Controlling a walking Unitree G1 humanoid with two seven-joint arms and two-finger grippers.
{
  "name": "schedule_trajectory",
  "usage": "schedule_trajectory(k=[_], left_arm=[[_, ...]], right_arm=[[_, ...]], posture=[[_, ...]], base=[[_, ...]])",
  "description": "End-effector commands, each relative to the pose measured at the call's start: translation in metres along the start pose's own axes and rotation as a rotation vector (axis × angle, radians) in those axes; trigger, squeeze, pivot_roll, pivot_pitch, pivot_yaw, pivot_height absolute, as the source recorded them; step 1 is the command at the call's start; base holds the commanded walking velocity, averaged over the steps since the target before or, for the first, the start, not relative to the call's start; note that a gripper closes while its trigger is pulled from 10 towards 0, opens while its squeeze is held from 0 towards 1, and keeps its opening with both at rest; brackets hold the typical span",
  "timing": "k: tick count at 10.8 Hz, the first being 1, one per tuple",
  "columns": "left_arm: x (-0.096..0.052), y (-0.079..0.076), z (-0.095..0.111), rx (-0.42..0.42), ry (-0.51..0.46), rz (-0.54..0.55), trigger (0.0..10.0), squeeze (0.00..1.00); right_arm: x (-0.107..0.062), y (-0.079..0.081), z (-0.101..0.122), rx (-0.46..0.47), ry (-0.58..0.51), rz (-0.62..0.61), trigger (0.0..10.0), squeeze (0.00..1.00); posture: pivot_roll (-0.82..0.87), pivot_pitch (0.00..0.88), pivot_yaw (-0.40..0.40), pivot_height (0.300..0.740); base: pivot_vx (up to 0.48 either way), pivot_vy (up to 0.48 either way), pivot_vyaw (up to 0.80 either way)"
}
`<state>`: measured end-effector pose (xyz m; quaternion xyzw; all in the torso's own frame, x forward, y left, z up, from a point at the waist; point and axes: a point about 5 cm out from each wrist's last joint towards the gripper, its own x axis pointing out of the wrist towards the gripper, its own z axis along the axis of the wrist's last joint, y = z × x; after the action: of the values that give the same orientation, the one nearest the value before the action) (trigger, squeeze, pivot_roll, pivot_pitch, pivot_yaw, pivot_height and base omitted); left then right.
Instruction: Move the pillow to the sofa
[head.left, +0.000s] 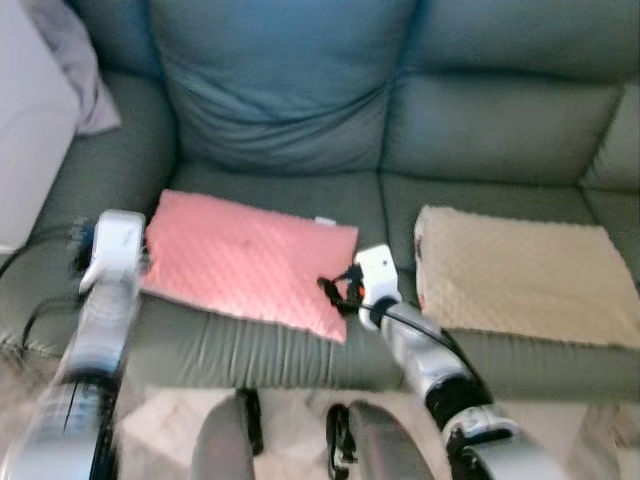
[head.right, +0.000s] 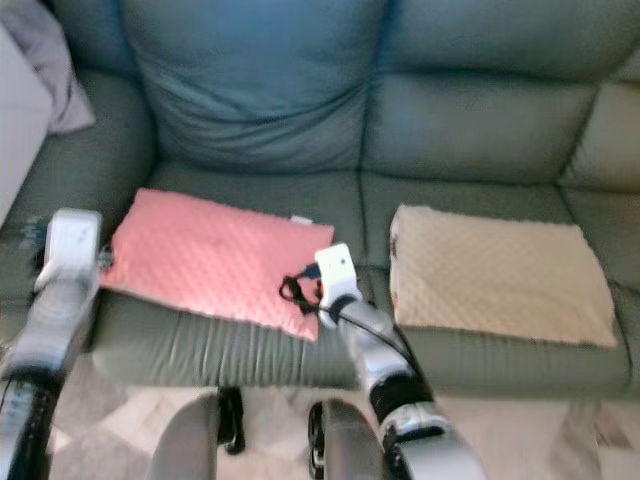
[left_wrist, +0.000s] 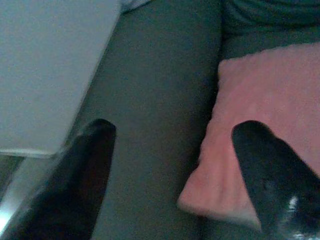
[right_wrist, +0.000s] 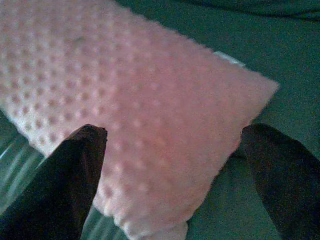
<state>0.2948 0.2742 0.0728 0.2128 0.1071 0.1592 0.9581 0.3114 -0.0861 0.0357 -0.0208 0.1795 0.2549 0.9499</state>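
The right claw (right_wrist: 172, 165) hangs low over the near right corner of the pink dimpled pillow (head.left: 245, 262), its two black fingers (right_wrist: 60, 180) spread wide apart with the pillow's corner lying between and beneath them, not pinched. From the head cameras that claw (head.left: 338, 290) sits right at the pillow's right edge, at the end of a silver forearm reaching up from below.

The left claw (left_wrist: 175, 175) hovers at the pillow's opposite, left edge, fingers (left_wrist: 272, 175) likewise parted: one finger rides over the pink fabric, the other over the bare green seat beside it. I cannot tell whether either finger touches the fabric. The left arm (head.left: 100, 300) rises alongside the sofa's left seat edge.

The pillow lies flat on the left seat cushion of the dark green sofa (head.left: 480, 130), between the two claws, a small white tag (head.left: 324, 221) showing at its far right corner. Beyond the right claw, on the next seat cushion, a beige dimpled pillow (head.left: 520, 275) lies flat, well apart from the pink one. Behind the pink pillow a large teal back cushion (head.left: 280, 80) leans against the backrest. Out past the left claw, a pale grey cloth (head.left: 75, 60) drapes over the sofa's arm, next to a white object (left_wrist: 45, 75).
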Motion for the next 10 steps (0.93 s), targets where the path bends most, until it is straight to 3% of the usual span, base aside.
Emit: schedule_trajectory(k=[1,3,4,5,6,7,10], left_arm=[[-0.003,0.003,0.008,0.008,-0.033,-0.004,10.0,1.0],[-0.044,0.017,0.003,0.03,-0.055,-0.006,10.0,1.0],[-0.062,0.014,0.004,0.043,-0.045,-0.043,10.0,1.0],[-0.076,0.01,0.006,0.037,-0.022,-0.073,10.0,0.0],[-0.085,0.004,0.01,0.02,-0.017,-0.095,10.0,0.0],[-0.091,0.0,0.014,0.011,-0.02,-0.113,10.0,0.0],[-0.121,-0.011,0.024,-0.016,0.013,-0.186,10.0,0.0]], right_arm=[[0.0,0.005,-0.007,-0.007,0.03,0.044,10.0,1.0],[0.005,0.002,-0.008,-0.102,0.109,0.115,10.0,1.0],[0.009,0.006,-0.007,-0.121,0.138,0.143,10.0,1.0],[0.01,0.011,-0.008,-0.119,0.161,0.175,10.0,0.56],[0.01,0.014,-0.012,-0.093,0.182,0.194,10.0,0.0],[0.009,0.016,-0.018,-0.05,0.203,0.206,10.0,0.0],[-0.003,0.025,-0.052,-0.096,0.328,0.238,10.0,0.0]], posture=[[0.05,0.22,-0.027,0.74],[0.13,0.257,-0.028,0.74],[0.16,0.275,-0.027,0.74],[0.18,0.281,-0.028,0.74],[0.19,0.29,-0.03,0.74],[0.2,0.295,-0.03,0.74],[0.24,0.331,-0.026,0.74]], base=[[0.0,0.0,0.0],[0.0,0.0,0.0],[0.0,0.0,0.0],[0.0,0.0,0.0],[0.0,0.0,0.0],[0.0,0.0,0.0],[0.0,0.0,0.0]])
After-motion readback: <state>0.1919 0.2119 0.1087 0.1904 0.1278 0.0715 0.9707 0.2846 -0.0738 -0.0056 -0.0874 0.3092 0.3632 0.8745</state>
